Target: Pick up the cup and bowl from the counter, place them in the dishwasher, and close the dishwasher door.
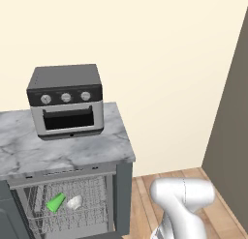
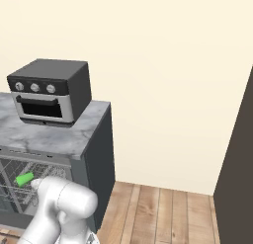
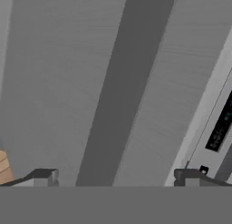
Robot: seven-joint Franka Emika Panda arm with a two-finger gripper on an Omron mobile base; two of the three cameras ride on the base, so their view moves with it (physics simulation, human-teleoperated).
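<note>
The dishwasher (image 1: 110, 194) stands open under the counter (image 1: 72, 151). On its wire rack the green cup (image 1: 55, 202) lies tilted, with the pale bowl (image 1: 74, 202) right beside it. From the right base view, the cup (image 2: 24, 179) shows in the rack just left of my arm. In the hand view my gripper (image 3: 115, 177) is open, its fingertips (image 3: 45, 175) wide apart and empty. It sits close against the dishwasher door (image 3: 54, 82). The door's long bar handle (image 3: 122, 82) runs as a darker band between the two tips.
A toaster oven (image 1: 65, 100) with three knobs stands on the counter above the dishwasher. A tall dark panel (image 1: 230, 122) closes off the right side. Wood floor (image 2: 158, 208) lies between it and the cabinet. The dishwasher's control strip (image 3: 222, 125) shows beside the door.
</note>
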